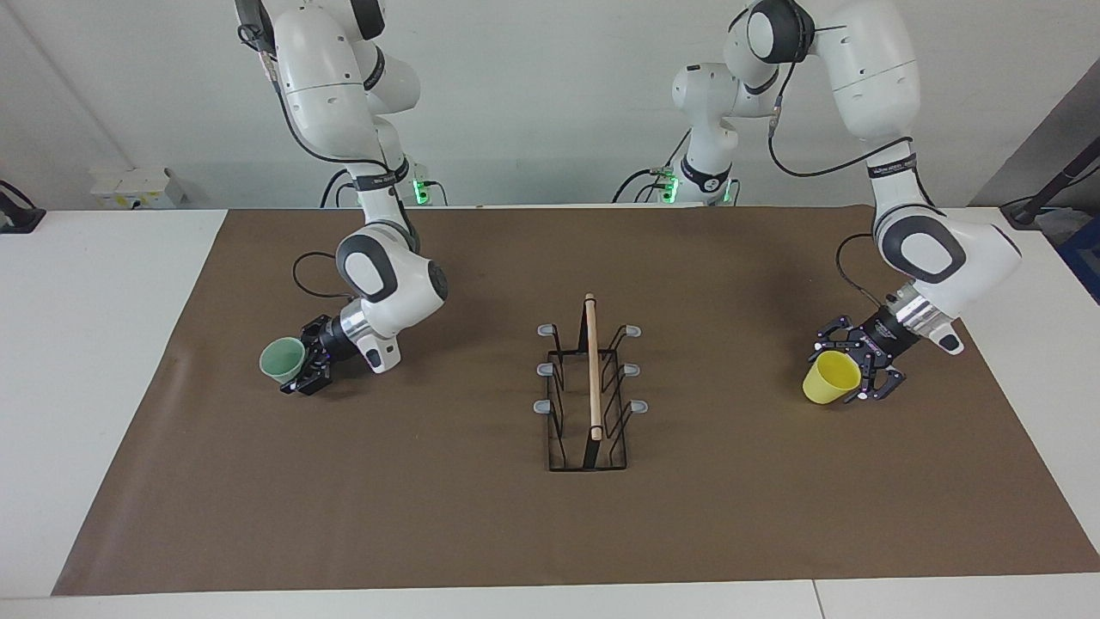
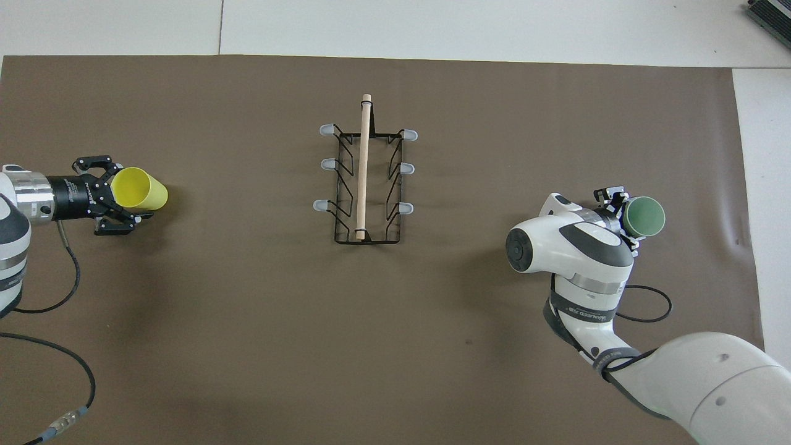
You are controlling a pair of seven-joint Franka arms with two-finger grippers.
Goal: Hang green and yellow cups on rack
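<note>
The black wire rack (image 1: 612, 378) (image 2: 346, 185) stands in the middle of the brown mat, its wooden rod handle (image 1: 592, 370) along the top and all grey-tipped prongs bare. My left gripper (image 1: 851, 371) (image 2: 111, 194) is open at the rim of the yellow cup (image 1: 830, 378) (image 2: 141, 188), which is standing upright on the mat toward the left arm's end. My right gripper (image 1: 308, 365) (image 2: 620, 213) is closing on the green cup (image 1: 283, 359) (image 2: 644, 216), also upright on the mat toward the right arm's end.
The brown mat (image 1: 430, 516) covers most of the white table (image 1: 86, 344). A black cable (image 2: 43, 309) loops by the left arm and another (image 2: 649, 309) by the right arm. White boxes (image 1: 137, 185) sit at the table's edge near the right arm's base.
</note>
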